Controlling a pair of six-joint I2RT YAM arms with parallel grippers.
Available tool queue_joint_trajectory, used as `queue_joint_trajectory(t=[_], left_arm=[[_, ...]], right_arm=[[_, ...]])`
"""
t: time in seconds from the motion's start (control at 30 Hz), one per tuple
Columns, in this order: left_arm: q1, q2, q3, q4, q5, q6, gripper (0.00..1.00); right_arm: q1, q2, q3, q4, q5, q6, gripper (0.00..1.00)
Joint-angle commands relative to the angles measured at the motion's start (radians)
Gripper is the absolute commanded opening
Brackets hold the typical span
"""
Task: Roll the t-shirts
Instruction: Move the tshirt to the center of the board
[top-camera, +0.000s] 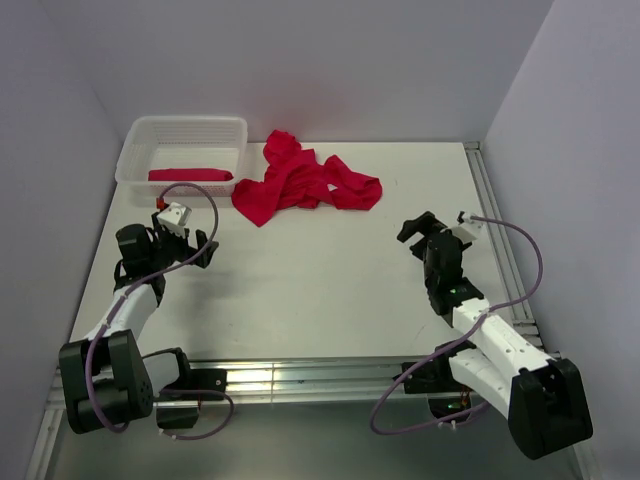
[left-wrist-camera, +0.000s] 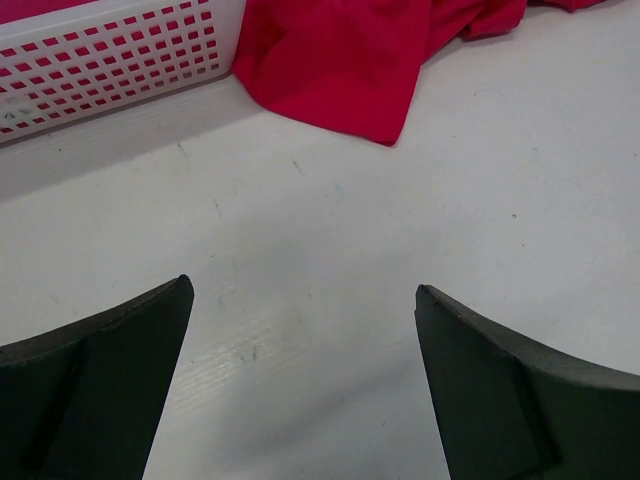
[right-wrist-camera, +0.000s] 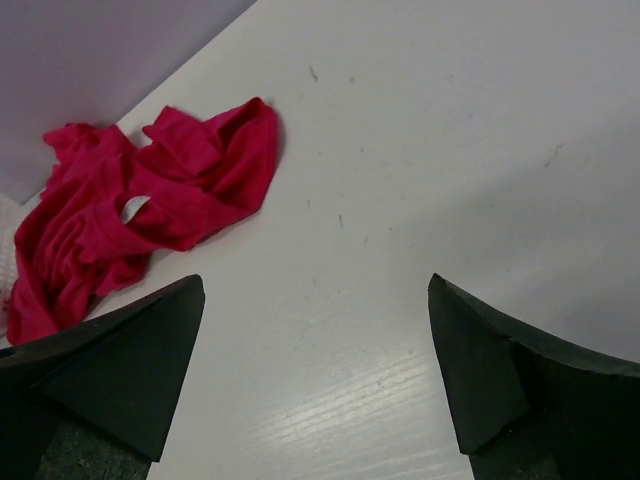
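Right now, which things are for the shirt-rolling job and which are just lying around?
For the job:
crumpled t-shirt, loose on the table
t-shirt bundle, lying in the basket
left gripper and right gripper, both open, holding nothing
white basket

Just lying about:
nothing

High camera looks down; both wrist views share the loose t-shirt (right-wrist-camera: 210, 165).

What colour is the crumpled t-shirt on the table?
The t-shirt is plain crimson red; top external view shows it best.
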Motion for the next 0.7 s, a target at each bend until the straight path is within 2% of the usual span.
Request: queue_joint_trajectory(t=[0.0, 0.1, 0.17, 0.23, 0.27, 0.3, 0.43, 0.57, 0.67], left_arm=[[0.000, 0.006, 0.041, 0.027, 0.021, 0.005, 1.00], [0.000, 0.020, 0.053, 0.019, 0.021, -0.004, 1.00], [0.002, 0.023, 0.055, 0.020, 0.024, -0.006, 1.00], [0.000, 0.023, 0.053, 0.019, 0.022, -0.005, 0.99], [0.000, 0.023, 0.053, 0.020, 0.022, -0.001, 0.99], [-0.001, 0.022, 0.055, 0.016, 0.019, -0.001, 0.99], [-0.006, 0.012, 0.049, 0.014, 0.011, 0.005, 1.00], [-0.007, 0.003, 0.039, 0.019, 0.002, 0.011, 1.00], [-0.009, 0.003, 0.042, 0.013, 0.004, 0.014, 0.99]], right_arm=[[0.012, 0.031, 0.014, 0.098, -0.114, -0.063, 1.00], [0.073, 0.121, 0.104, 0.056, -0.099, -0.119, 0.98], [0.133, 0.221, 0.176, -0.014, -0.095, -0.126, 0.88], [0.161, 0.308, 0.320, -0.084, -0.110, -0.132, 0.79], [0.177, 0.412, 0.374, -0.157, -0.118, -0.134, 0.73], [0.179, 0.465, 0.481, -0.190, -0.131, -0.129, 0.71], [0.181, 0.716, 0.739, -0.317, -0.207, -0.149, 0.72], [0.179, 0.977, 1.009, -0.492, -0.173, -0.162, 0.71], [0.179, 1.046, 1.055, -0.533, -0.150, -0.152, 0.70]])
